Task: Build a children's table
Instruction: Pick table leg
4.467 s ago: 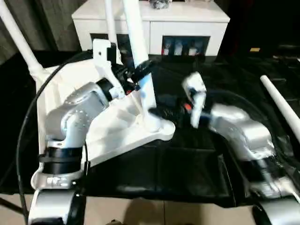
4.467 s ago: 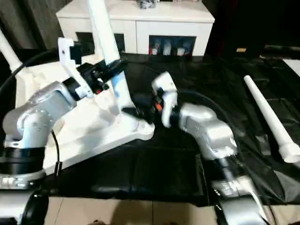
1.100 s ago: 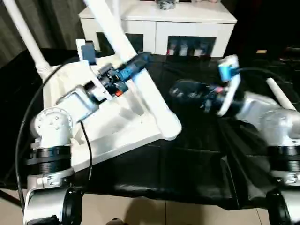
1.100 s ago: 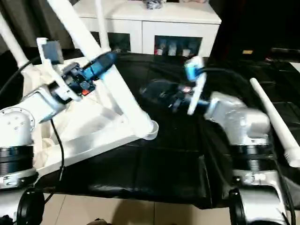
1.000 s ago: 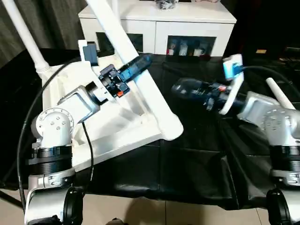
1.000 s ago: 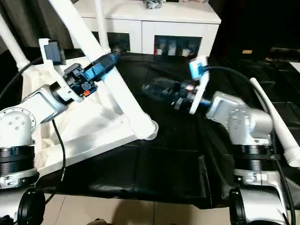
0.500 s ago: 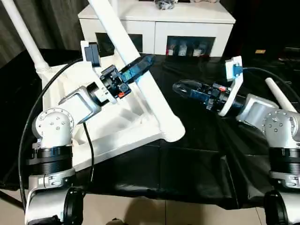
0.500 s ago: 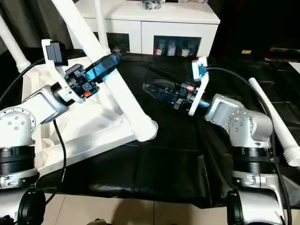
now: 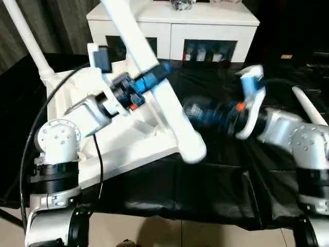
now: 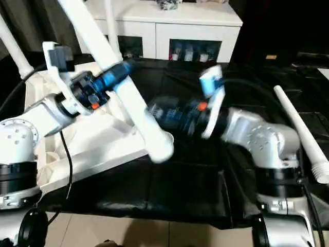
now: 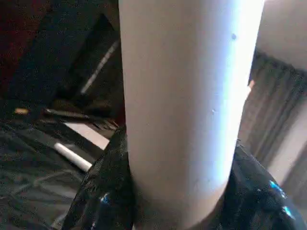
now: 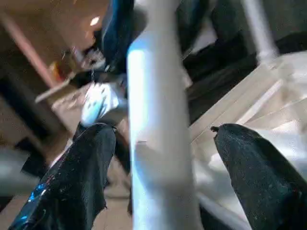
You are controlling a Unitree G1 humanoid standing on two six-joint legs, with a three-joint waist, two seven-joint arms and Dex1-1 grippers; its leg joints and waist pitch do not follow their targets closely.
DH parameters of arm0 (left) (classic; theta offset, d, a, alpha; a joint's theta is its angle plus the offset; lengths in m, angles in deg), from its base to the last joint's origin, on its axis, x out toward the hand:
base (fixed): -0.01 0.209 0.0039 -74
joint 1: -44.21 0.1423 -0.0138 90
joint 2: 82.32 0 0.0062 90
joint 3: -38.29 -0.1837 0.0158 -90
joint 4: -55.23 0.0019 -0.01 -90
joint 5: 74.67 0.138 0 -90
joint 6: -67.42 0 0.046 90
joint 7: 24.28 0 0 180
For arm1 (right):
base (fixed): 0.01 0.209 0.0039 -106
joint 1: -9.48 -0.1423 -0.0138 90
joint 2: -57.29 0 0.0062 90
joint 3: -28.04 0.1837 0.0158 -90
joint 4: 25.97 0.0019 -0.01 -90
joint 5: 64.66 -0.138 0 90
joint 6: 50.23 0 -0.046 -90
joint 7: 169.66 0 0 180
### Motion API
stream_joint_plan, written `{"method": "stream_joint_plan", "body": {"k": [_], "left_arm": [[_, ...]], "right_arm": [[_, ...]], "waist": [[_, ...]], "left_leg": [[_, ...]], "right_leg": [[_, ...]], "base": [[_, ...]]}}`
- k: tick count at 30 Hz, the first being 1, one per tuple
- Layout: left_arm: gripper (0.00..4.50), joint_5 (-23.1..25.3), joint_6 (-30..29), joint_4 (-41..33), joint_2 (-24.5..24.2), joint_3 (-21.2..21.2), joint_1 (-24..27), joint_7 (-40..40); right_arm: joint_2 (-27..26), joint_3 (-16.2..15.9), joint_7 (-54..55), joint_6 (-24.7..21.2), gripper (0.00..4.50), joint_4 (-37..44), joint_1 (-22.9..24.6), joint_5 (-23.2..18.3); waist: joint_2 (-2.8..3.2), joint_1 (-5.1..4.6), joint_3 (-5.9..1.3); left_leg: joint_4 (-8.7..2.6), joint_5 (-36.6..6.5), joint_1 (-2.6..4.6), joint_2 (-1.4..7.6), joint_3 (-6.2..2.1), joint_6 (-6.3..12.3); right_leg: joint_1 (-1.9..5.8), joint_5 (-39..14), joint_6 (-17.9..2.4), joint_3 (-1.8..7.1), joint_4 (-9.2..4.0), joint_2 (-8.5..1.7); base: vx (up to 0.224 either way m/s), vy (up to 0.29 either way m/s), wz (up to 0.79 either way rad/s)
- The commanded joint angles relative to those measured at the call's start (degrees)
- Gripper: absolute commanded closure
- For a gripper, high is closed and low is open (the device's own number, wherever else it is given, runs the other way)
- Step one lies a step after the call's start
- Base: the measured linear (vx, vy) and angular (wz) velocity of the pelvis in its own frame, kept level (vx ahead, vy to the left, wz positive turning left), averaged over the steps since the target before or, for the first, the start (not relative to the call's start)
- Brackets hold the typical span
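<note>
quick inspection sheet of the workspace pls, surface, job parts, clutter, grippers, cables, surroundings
surface: black-covered work table, cover wrinkled near the front edge
job's things: white table top lies underside up; one leg stands in its far left corner; a tilted leg is held above the near corner; a loose leg lies at the right
clutter: nothing seen
grippers: left gripper shut on the tilted leg; right gripper open, its fingers still short of that leg
cables: black cable loops beside the left arm
surroundings: white cabinet behind the table, dark curtain to the left
</note>
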Motion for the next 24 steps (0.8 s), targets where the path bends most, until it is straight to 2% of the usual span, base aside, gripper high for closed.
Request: {"method": "stream_joint_plan", "body": {"k": [1,5,6,8,9,10,11,17,20,24], "left_arm": [[2.66,0.8,0.1,-2.0,-0.6,-1.8,0.0,2.5],[2.66,1.8,0.2,-2.8,-1.4,-3.4,-0.3,4.2],[2.66,2.0,0.4,-2.8,-1.6,-3.7,-0.3,4.5],[2.66,2.3,0.6,-2.8,-1.8,-3.9,-0.3,4.7],[2.66,2.5,1.0,-2.8,-2.2,-4.2,-0.3,5.0],[2.66,2.5,1.0,-2.8,-2.2,-4.2,-0.3,5.0],[2.66,2.7,1.3,-2.7,-2.5,-4.4,-0.2,5.3],[2.66,3.0,1.7,-2.6,-2.7,-4.5,-0.1,5.9],[2.66,3.3,1.9,-2.5,-2.6,-4.5,0.0,6.0],[2.66,4.0,2.3,-1.7,-2.4,-4.4,-0.1,4.9]], "right_arm": [[0.3,-2.7,-0.5,0.1,0.84,0.8,0.4,1.4],[-0.1,-7.2,0.7,1.9,0.84,-1.9,-0.6,6.2],[-0.1,-8.2,1.1,2.0,1.11,-2.6,-0.8,7.2],[-0.1,-9.0,1.5,2.0,1.17,-3.2,-0.9,8.0],[0.2,-9.6,1.1,1.5,1.23,-3.2,-0.9,8.0],[0.3,-9.7,1.0,1.4,1.23,-3.2,-0.9,7.9],[0.5,-10.1,0.7,1.4,1.51,-3.1,-0.9,7.7],[0.7,-11.3,0.0,2.6,1.99,-2.9,-0.7,8.6],[0.2,-11.4,0.1,3.7,2.22,-2.9,-0.4,9.1],[-1.7,-9.9,2.5,6.1,2.50,-2.9,-0.3,9.4]], "waist": [[-0.38,0.08,-4.39],[-0.37,-0.07,-4.35],[-0.87,-0.17,-4.31],[-0.56,-0.11,-4.31],[-0.69,-0.05,-4.37],[-0.65,-0.06,-4.35],[-0.66,-0.05,-4.40],[-0.56,-0.03,-4.53],[-0.60,-0.06,-4.50],[-0.48,-0.11,-4.42]], "left_leg": [[-4.56,-9.9,0.97,0.96,0.03,-0.88],[-4.62,-10.9,1.02,0.95,-0.02,-1.98],[-4.68,-11.0,0.90,0.91,0.03,-1.98],[-4.67,-10.9,0.98,0.96,-0.04,-2.03],[-4.66,-10.6,1.00,1.00,-0.06,-1.94],[-4.68,-10.5,0.98,1.01,-0.06,-1.93],[-4.67,-10.0,0.94,0.99,-0.07,-1.86],[-4.50,-8.8,0.84,0.94,0.03,-1.31],[-4.50,-9.3,0.89,0.94,0.05,-1.25],[-4.53,-10.3,0.96,0.95,0.06,-1.51]], "right_leg": [[3.09,-13.6,-11.7,1.29,-3.64,-1.75],[3.02,-14.7,-11.0,1.39,-3.66,-1.77],[3.10,-15.1,-10.7,1.40,-3.77,-1.76],[3.02,-15.5,-10.6,1.44,-3.69,-1.83],[3.04,-15.2,-10.5,1.45,-3.64,-1.82],[3.01,-15.0,-10.5,1.47,-3.60,-1.80],[3.06,-14.1,-10.7,1.44,-3.49,-1.78],[3.16,-10.6,-12.0,1.43,-3.16,-1.72],[3.17,-11.3,-12.0,1.45,-3.28,-1.77],[3.03,-12.7,-11.9,1.47,-3.42,-1.79]], "base": [[0.000,0.000,0.00],[0.000,0.000,0.00],[0.000,0.000,0.00],[0.000,0.000,0.00],[0.000,0.000,0.00],[0.000,0.000,0.00],[0.000,0.000,0.00],[0.000,0.000,0.00],[0.000,0.000,0.00],[0.000,0.000,0.00]]}}
